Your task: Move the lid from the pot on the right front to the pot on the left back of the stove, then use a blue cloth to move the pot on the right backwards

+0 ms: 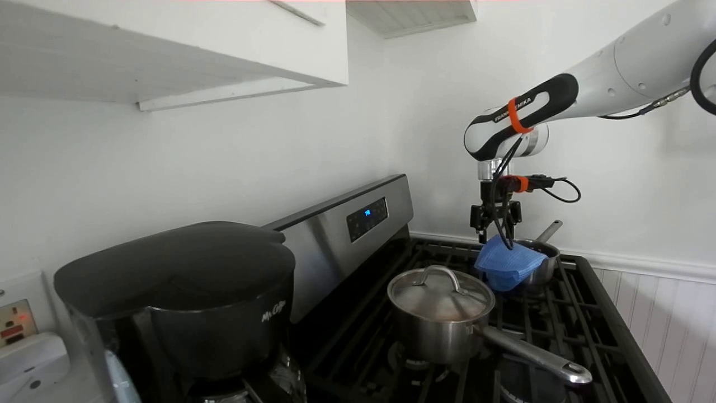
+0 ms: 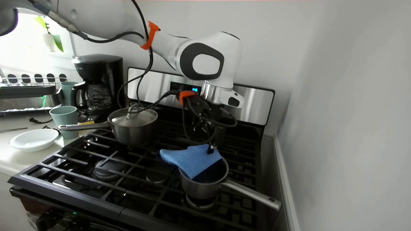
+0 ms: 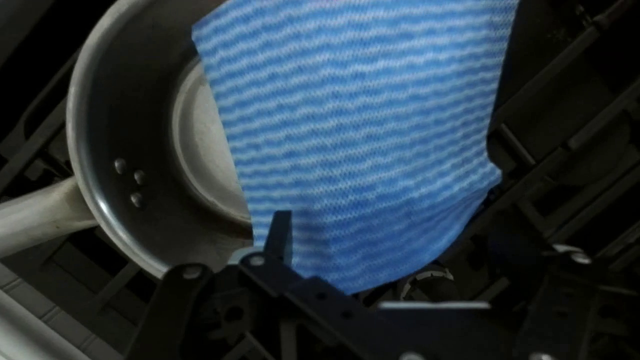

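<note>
By the right edge of the stovetop (image 2: 65,189), a blue striped cloth (image 2: 196,160) drapes over an uncovered steel saucepan (image 2: 198,190), the black gripper (image 1: 497,229) above the cloth's edge, jaws well apart. Black grates (image 2: 123,179) leave room toward the front left corner. At the back left, a silvery lid (image 2: 141,117) tops another steel saucepan (image 2: 133,134). On the counter (image 2: 13,160), at its back right corner, a black coffee maker (image 1: 179,274) reads "Mr. Coffee".

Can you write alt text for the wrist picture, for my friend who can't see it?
A blue striped cloth covers the right part of a lidless metal saucepan, whose handle points left. The open black gripper shows along the bottom, and dark stove grates lie underneath.
</note>
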